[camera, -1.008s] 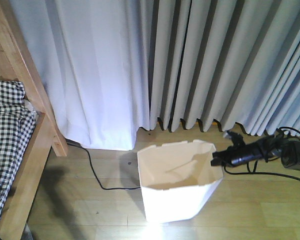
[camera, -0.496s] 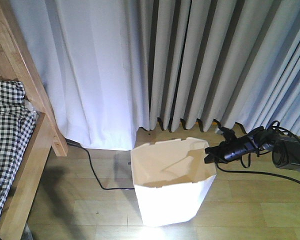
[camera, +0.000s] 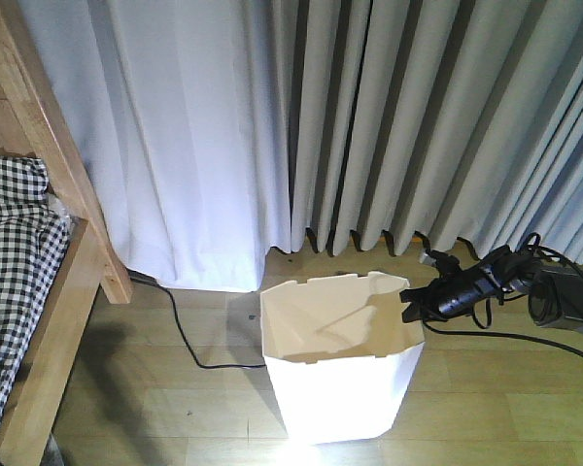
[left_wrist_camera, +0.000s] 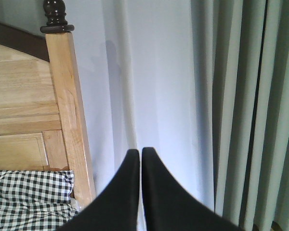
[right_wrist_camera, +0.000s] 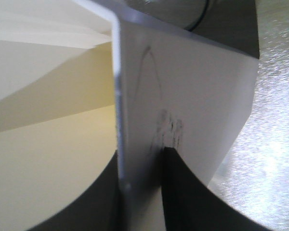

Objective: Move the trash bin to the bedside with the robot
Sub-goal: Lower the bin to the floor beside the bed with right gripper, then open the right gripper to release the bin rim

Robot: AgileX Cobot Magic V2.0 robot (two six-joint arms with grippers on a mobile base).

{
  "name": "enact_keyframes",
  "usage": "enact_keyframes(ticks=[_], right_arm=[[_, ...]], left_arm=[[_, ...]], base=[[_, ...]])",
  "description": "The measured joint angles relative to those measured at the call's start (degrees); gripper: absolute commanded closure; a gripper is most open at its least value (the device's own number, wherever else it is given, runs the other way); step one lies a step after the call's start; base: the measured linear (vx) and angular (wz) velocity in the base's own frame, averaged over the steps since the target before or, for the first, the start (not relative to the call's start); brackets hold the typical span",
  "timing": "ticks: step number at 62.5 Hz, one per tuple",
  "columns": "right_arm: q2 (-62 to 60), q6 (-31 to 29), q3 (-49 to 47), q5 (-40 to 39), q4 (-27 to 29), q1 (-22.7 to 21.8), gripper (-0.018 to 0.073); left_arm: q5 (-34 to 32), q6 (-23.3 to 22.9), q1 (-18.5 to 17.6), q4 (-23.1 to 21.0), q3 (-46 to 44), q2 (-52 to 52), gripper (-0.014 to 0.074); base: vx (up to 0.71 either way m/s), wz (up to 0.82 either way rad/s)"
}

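Trash bin [camera: 340, 364] sits lower centre of the front view on the wood floor [camera: 486, 388], well apart from the bed [camera: 39, 291] at the left edge. Right claw [camera: 409, 300] pinches the bin's right rim wall, one finger inside, one outside, likely so it can drag it leftward. Left claw [left_wrist_camera: 140, 153] is pressed together, empty, facing the curtain [left_wrist_camera: 183, 96].

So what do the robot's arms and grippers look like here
The right arm is slim and black, with loose black cables looping around it, ending in a small black right gripper. The left gripper has two smooth matte-black fingers tapering to pointed tips. No markings visible.
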Motion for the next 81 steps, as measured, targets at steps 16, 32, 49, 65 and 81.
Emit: enact_keyframes(ticks=[16, 32, 49, 65, 81], right_arm=[[0.0, 3.9, -0.1, 0.5, -1.7, -0.2, 0.0368], [-0.4, 8.6, -0.1, 3.1, -4.7, -0.2, 0.0165], [-0.8, 10.3, -0.2, 1.7, -9.2, -0.2, 0.0054], [-0.8, 10.3, -0.4, 1.6, -11.7, -0.2, 0.0058], [-0.8, 14.2, -0.4, 1.5, -18.0, -1.8, 0.0058]], left_arm=[[0.0, 0.0, 0.0, 0.0, 0.0, 0.0, 0.0603], [0.0, 0.0, 0.0, 0.0, 0.0, 0.0, 0.0603], [0.0, 0.0, 0.0, 0.0, 0.0, 0.0, 0.0603], [0.0, 0.0, 0.0, 0.0, 0.0, 0.0, 0.0603], [0.0, 0.0, 0.0, 0.0, 0.0, 0.0, 0.0603]], base=[[0.00, 0.00], [0.00, 0.00], [0.00, 0.00], [0.00, 0.00], [0.00, 0.00]])
